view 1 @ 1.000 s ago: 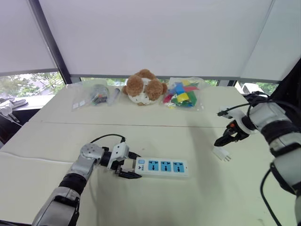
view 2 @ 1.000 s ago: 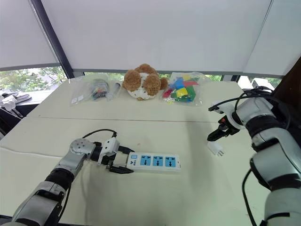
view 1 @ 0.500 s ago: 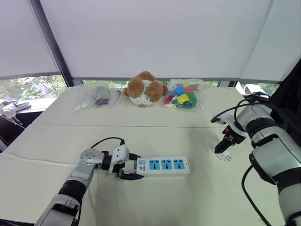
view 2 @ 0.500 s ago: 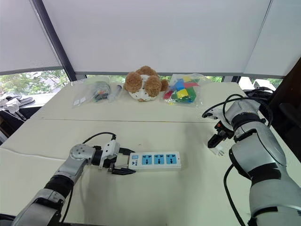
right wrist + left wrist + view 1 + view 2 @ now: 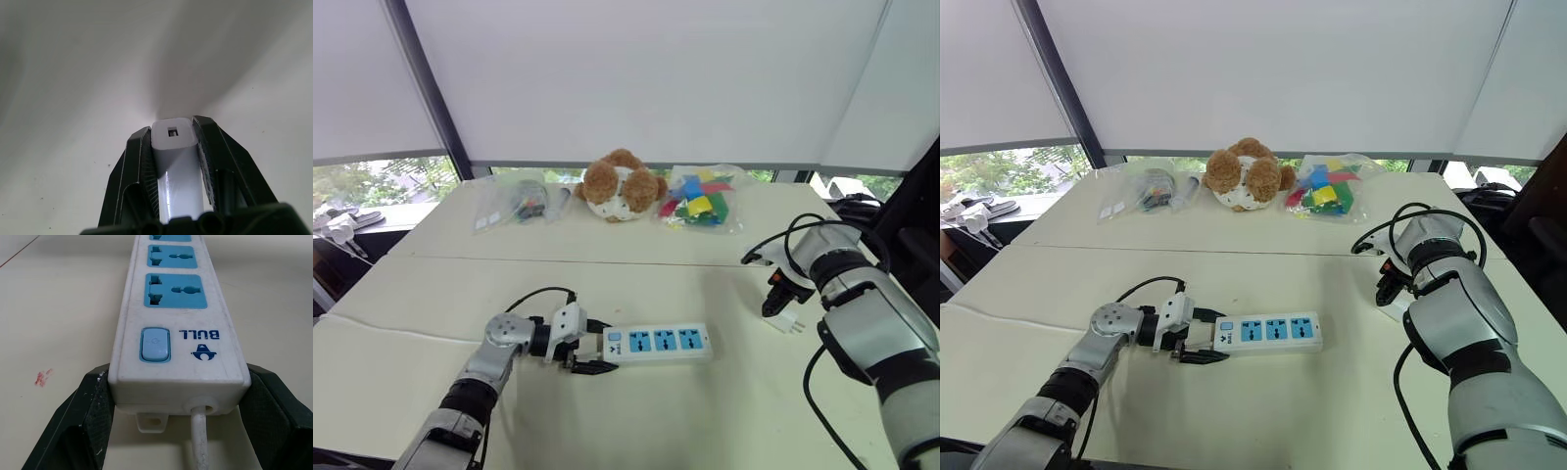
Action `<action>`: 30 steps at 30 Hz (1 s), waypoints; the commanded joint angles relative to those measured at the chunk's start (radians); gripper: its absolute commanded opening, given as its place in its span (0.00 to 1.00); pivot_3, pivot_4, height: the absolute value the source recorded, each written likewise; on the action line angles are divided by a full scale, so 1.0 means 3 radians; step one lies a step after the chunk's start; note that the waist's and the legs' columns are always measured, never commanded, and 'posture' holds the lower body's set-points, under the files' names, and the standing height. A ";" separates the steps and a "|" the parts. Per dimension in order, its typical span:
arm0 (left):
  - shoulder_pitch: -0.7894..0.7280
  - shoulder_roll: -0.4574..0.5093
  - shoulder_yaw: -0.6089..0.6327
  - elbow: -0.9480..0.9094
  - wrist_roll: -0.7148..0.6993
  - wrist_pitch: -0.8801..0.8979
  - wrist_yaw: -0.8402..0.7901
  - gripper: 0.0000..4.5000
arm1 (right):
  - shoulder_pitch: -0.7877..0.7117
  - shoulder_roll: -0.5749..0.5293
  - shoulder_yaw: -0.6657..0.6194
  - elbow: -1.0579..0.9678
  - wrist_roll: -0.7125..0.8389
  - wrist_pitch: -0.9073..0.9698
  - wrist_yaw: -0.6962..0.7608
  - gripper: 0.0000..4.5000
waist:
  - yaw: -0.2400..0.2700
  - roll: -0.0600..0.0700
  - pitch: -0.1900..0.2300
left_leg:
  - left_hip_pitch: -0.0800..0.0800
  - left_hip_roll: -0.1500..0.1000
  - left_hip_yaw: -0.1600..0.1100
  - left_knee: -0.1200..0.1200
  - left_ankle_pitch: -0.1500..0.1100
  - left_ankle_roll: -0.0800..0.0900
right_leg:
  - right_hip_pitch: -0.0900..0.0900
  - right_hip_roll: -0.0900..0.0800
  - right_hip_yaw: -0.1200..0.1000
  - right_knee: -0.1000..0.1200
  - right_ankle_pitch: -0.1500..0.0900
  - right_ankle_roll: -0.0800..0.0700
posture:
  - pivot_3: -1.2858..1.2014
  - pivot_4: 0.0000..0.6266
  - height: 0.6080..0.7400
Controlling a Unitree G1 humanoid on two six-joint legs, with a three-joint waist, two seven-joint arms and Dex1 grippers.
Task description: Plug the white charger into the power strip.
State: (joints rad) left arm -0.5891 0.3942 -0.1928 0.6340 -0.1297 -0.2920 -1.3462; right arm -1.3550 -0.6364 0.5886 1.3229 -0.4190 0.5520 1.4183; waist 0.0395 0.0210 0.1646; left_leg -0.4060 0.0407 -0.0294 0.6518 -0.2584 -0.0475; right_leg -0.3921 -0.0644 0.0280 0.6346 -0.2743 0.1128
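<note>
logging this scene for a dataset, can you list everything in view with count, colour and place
power strip: 1, white with blue sockets, front middle of the table
white charger: 1, white, right side of the table
plush toy: 1, brown and white, far middle of the table
bag of blocks: 1, clear with mixed colours, right of the plush toy
bag of small items: 1, clear, left of the plush toy
table: 1, cream, under everything
left tool: 1, black, clamped on the power strip's cord end
right tool: 1, black, closing on the white charger
</note>
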 commanded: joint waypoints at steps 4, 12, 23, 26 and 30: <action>-0.0035 -0.0121 -0.0179 0.0277 0.0244 -0.0044 0.0141 0.67 | -0.0043 -0.0010 -0.0111 -0.0018 -0.0048 -0.0008 0.0121 0.16 | 0.0003 0.0000 0.0000 | 0.0000 0.0000 0.0000 0.0000 0.0002 -0.0002 | 0.0001 0.0000 0.0000 0.0000 0.0001 0.0002 | 0.52 0.24 0.99; -0.0113 -0.0186 -0.0167 0.0456 0.0275 -0.0146 0.0162 0.67 | 0.0014 -0.0061 -0.0110 -0.0047 -0.0100 -0.0119 0.0215 0.61 | 0.0005 0.0001 0.0000 | 0.0000 -0.0003 -0.0004 0.0002 0.0004 -0.0006 | 0.0005 0.0000 0.0001 0.0000 0.0004 0.0008 | 0.52 0.24 0.99; -0.0189 -0.0196 -0.0147 0.0599 0.0288 -0.0208 0.0182 0.67 | 0.0013 -0.0037 -0.0141 -0.0038 -0.0194 -0.0095 0.0145 0.69 | 0.0003 0.0001 -0.0001 | 0.0000 -0.0004 -0.0006 0.0002 0.0005 -0.0008 | 0.0005 0.0000 0.0002 0.0000 0.0005 0.0008 | 0.52 0.24 0.99; -0.0183 -0.0200 -0.0144 0.0601 0.0287 -0.0221 0.0193 0.67 | 0.0051 -0.0044 -0.0137 -0.0035 -0.0223 -0.0106 0.0137 0.69 | 0.0003 0.0001 -0.0001 | 0.0000 -0.0004 -0.0006 0.0002 0.0005 -0.0008 | 0.0004 0.0000 0.0002 0.0000 0.0005 0.0008 | 0.52 0.24 0.99; -0.0173 -0.0198 -0.0141 0.0605 0.0285 -0.0224 0.0211 0.67 | 0.0064 -0.0035 -0.0164 -0.0038 -0.0218 -0.0118 0.0139 0.40 | 0.0003 0.0001 -0.0001 | 0.0000 -0.0004 -0.0006 0.0002 0.0006 -0.0009 | 0.0005 0.0000 0.0002 0.0000 0.0005 0.0008 | 0.52 0.24 0.99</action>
State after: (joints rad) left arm -0.6622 0.3502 -0.1930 0.7755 -0.1148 -0.3666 -1.3320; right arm -1.3240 -0.6400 0.5492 1.3214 -0.4764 0.5200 1.4595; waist 0.0405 0.0214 0.1643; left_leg -0.4060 0.0395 -0.0313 0.6524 -0.2567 -0.0502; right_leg -0.3908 -0.0644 0.0286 0.6347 -0.2729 0.1153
